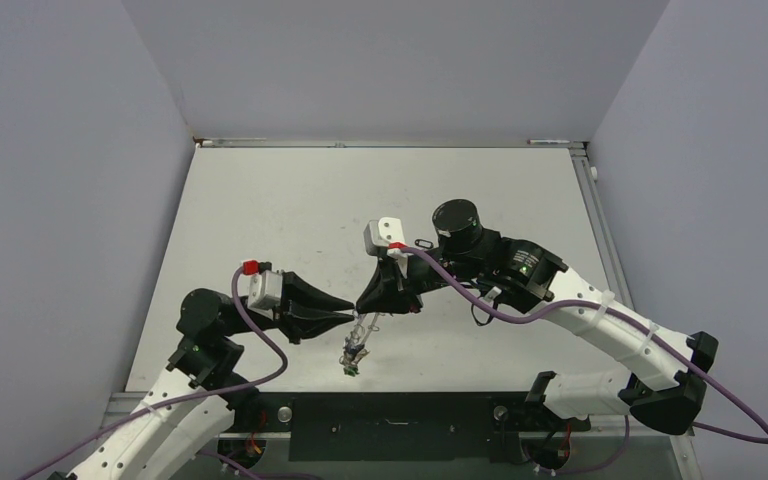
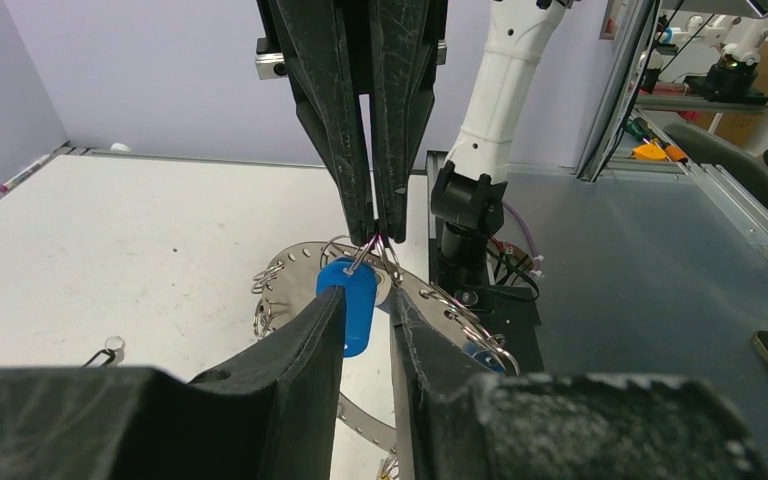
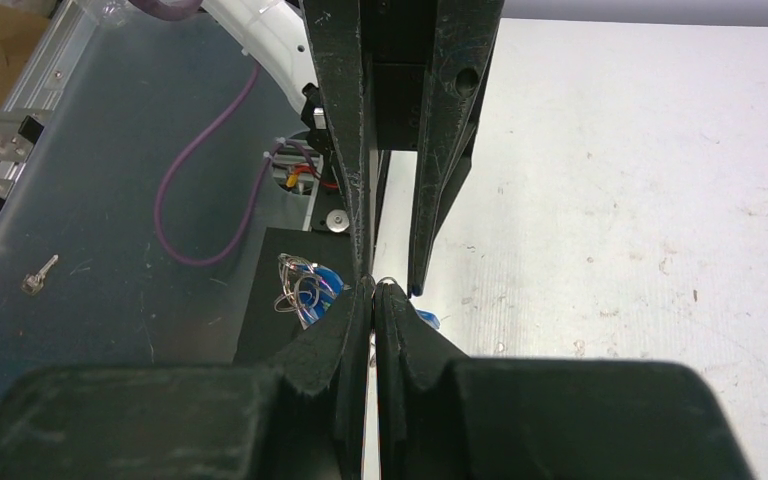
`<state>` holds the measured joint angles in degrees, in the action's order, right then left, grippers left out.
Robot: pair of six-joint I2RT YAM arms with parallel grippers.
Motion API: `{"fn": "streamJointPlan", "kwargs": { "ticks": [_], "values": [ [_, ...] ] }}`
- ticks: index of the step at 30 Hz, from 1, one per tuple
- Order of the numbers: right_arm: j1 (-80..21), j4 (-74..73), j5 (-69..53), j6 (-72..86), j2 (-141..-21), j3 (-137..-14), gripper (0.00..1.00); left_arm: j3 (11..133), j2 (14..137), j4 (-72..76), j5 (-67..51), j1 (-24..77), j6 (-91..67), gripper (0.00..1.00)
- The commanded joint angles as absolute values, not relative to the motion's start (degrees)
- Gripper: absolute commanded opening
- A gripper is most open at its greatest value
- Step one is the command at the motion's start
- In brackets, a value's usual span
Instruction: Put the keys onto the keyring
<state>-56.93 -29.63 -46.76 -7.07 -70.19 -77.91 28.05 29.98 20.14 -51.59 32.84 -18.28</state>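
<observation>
The keyring [image 2: 295, 268] was found tilted between the two grippers, near the front edge of the table [image 2: 110, 240]. The right gripper [image 2: 375, 236] was clenched on a thin wire loop [image 2: 360, 256] just above the blue key [image 2: 353, 318]. The fingers of the left gripper [image 2: 368, 298] were set narrowly apart, with the blue key's head just beyond their tips. Further keys [image 1: 352, 364] on small loops were seen hung along the ring's rim, bunched at its near end in the top view.
</observation>
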Motion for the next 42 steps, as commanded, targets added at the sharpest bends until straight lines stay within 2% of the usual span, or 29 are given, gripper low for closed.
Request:
{"fn": "streamJointPlan", "kwargs": {
  "ticks": [1, 10, 17, 24, 39, 42],
  "values": [
    [-56.51, -25.06, -46.68, -8.09, -70.5, -80.6, 0.05, 30.16, 30.48, 22.77, -51.45, 33.31, -20.32, 0.2],
    [-56.51, -24.99, -46.33, -8.02, -71.31, -80.59, 0.05, 29.61, 30.74, 24.03, -52.26, 33.66, -21.26, 0.2],
    [-56.49, -25.57, -45.62, -8.34, -71.59, -80.82, 0.05, 31.19, 31.03, 19.08, -50.6, 33.66, -19.39, 0.21],
    [-56.51, -26.33, -45.03, -8.77, -71.3, -80.97, 0.05, 31.64, 30.87, 17.95, -48.88, 33.66, -20.88, 0.27],
    [-56.65, -28.29, -42.67, -9.77, -71.63, -81.39, 0.05, 32.43, 30.83, 18.43, -45.53, 33.66, -25.39, 0.27],
    [-56.64, -28.47, -42.46, -9.92, -71.48, -81.32, 0.05, 32.44, 30.37, 18.37, -45.28, 33.66, -25.65, 0.29]
  ]
}}
